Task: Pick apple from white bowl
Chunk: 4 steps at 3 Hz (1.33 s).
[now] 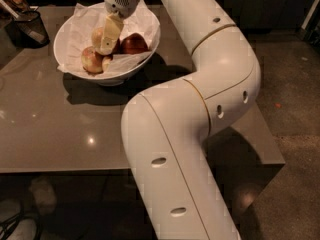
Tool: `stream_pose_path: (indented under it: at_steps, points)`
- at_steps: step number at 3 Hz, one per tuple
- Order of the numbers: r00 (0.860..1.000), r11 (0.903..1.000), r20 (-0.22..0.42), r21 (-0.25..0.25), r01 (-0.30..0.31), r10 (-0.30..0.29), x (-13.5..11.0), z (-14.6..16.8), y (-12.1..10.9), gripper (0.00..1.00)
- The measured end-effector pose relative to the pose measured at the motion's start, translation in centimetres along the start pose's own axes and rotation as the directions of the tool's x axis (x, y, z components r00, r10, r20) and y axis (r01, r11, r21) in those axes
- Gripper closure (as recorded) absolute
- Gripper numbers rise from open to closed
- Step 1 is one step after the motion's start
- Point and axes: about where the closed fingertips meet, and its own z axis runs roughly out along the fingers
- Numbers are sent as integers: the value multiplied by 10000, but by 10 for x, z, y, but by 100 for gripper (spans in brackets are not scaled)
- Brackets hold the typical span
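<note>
Inside the white bowl [70,31], apple [98,36] not yet pinched by hand [109,38], fingers wide open at it.

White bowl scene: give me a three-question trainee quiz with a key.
1. True or false: the hand is down inside the white bowl.
2. Multiple choice: the deep red apple lies A) on the table outside the bowl, B) in the bowl, on the camera's right of the hand, C) in the black mesh basket.
3. Fill in: the bowl is lined with crinkled white ____.

Key:
1. True; its fingers reach down against the apple, the pale yellow-tan one.
2. B.
3. Paper.
</note>
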Motion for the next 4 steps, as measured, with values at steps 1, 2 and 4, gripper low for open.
stream_pose_path:
  at_steps: [1,2,4]
  points:
    - [9999,10000,-80,25,95,-95,-2,0,0,49]
    - [9990,9989,63,-99,453,-452,-8,3,2,73]
    - [9984,9984,141,-87,554,-553,-11,4,2,100]
